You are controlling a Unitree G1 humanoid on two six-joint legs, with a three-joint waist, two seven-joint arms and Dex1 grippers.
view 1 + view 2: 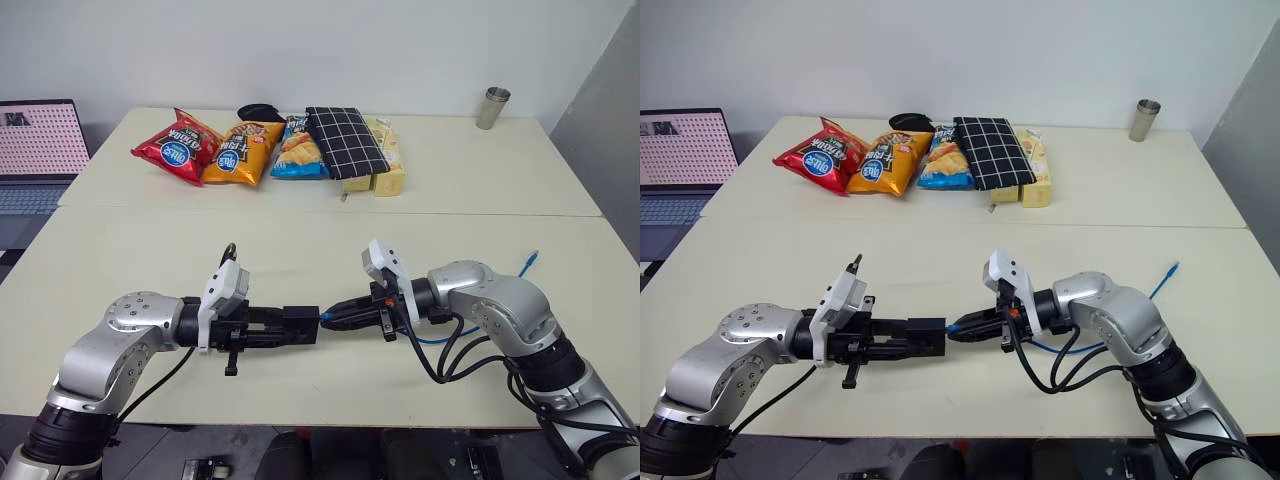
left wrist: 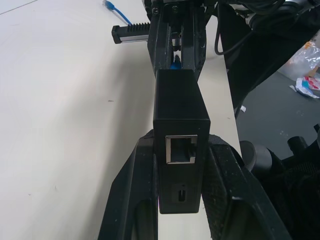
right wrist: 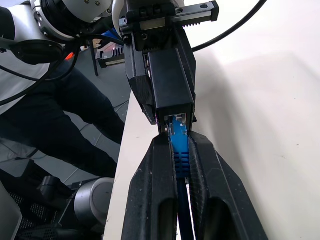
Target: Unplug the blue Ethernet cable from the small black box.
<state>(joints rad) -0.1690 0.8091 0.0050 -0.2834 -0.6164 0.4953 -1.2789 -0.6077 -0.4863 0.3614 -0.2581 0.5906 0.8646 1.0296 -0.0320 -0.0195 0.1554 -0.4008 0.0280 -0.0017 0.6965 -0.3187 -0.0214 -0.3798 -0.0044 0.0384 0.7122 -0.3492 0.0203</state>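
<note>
My left gripper (image 1: 278, 332) is shut on the small black box (image 1: 302, 324) and holds it level above the table's front edge. In the left wrist view its fingers (image 2: 131, 195) clamp the box (image 2: 180, 100), whose empty port faces the camera. From the right, my right gripper (image 1: 332, 319) meets the box and is shut on the plug (image 3: 178, 139) of the blue Ethernet cable. The plug sits at the mouth of the box's port (image 3: 175, 117). The cable (image 1: 436, 341) trails under my right arm, and its free end (image 1: 530, 262) lies on the table at the right.
Snack bags (image 1: 230, 150) and a black checked pouch (image 1: 345, 142) lie across the far table. A metal cup (image 1: 492, 107) stands at the back right. An open laptop (image 1: 38, 150) sits at the left. A seam (image 1: 330, 212) divides the two tables.
</note>
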